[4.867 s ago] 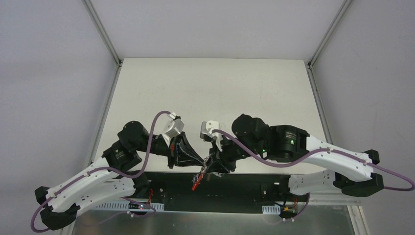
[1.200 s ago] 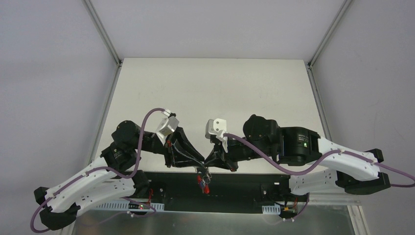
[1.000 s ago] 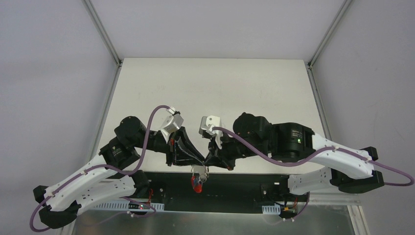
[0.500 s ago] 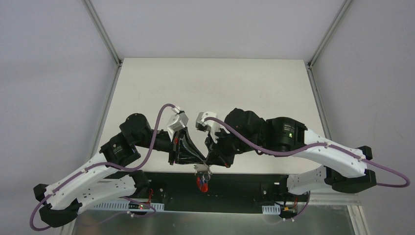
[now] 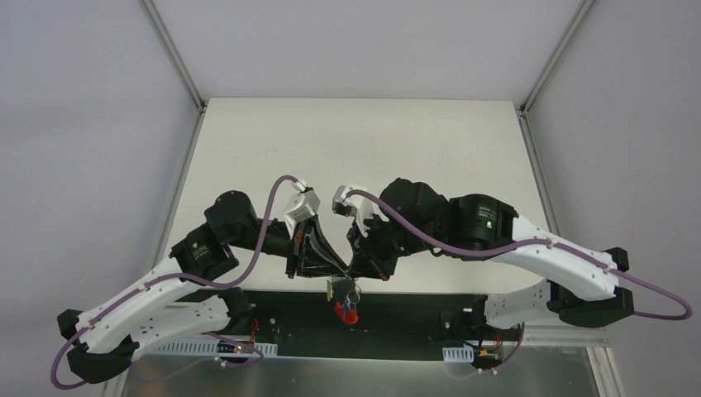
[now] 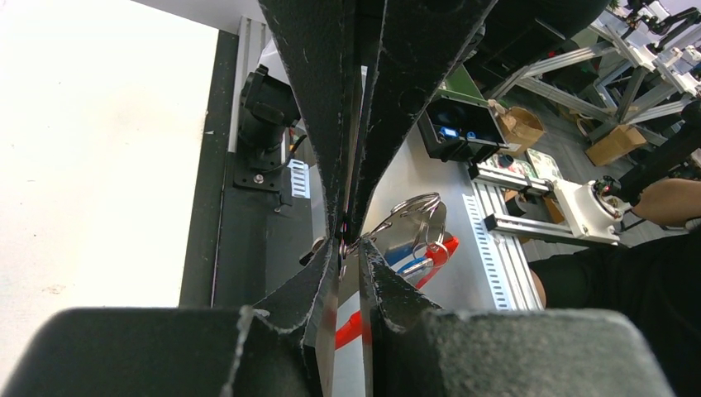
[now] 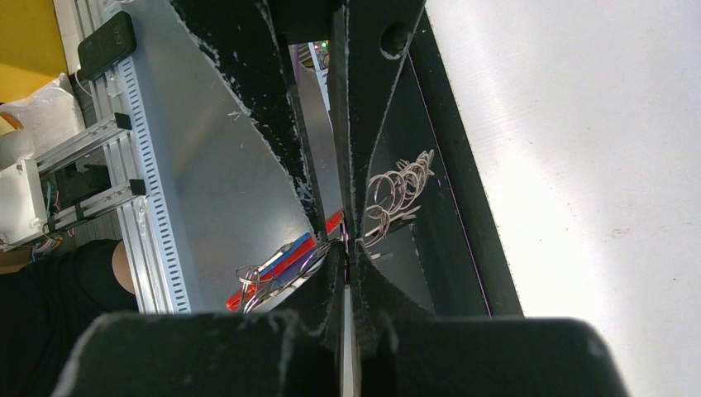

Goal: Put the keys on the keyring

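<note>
Top view: left gripper (image 5: 340, 274) and right gripper (image 5: 355, 275) sit nose to nose at the table's (image 5: 355, 149) near edge. The keyring (image 5: 354, 292) hangs straight below that junction, off the table and over the black base strip (image 5: 430, 318). Its red section trails toward the arm bases. Neither arm is nearer, both tips are on it. One green key head (image 5: 331, 288) shows just under the left tips.

Left wrist: left jaws nearly together, with a thin silvery bit nipped at the tips. Key or ring wire, I can't tell. The ring wire runs off right of the tips, with one blue key head (image 6: 405, 253) against the red section.

Right wrist: right jaws fully together, and I can't see what sits between them. Small silvery loops (image 7: 398, 186), at least four, lie right of the tips, with the red-and-blue part to their left. I see no black or yellow heads.

My read: the threading happens at the junction itself, so tip alignment decides it.
</note>
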Tool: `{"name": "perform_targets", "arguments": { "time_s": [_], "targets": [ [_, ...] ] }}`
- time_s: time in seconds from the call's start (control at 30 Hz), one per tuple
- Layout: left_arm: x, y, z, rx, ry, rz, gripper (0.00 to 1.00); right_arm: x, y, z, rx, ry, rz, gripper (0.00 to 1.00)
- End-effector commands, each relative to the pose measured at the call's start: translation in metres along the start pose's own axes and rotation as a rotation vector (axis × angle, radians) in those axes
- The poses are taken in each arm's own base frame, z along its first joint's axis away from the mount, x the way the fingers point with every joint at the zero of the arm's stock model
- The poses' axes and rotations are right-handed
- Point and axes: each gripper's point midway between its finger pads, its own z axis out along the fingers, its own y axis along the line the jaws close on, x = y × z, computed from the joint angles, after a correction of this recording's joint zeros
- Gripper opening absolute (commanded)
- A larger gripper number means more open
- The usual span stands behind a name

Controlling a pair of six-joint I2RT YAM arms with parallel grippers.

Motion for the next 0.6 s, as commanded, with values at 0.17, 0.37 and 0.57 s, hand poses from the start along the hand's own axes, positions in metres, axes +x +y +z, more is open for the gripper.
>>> {"name": "perform_targets", "arguments": {
  "time_s": [0.17,0.37,0.57],
  "targets": [
    [0.000,-0.012,0.001,0.071,0.020,0.028,0.00,-0.046,0.004,-0.009,-0.011,-0.191,0.013,0.00],
    [0.001,-0.007,0.000,0.046,0.007,0.058,0.00,-0.049,0.003,-0.014,-0.008,-0.233,0.013,0.00],
    [-0.007,-0.002,-0.003,-0.002,-0.033,0.103,0.00,-0.049,0.005,-0.016,-0.028,-0.255,-0.003,0.00]
  ]
}}
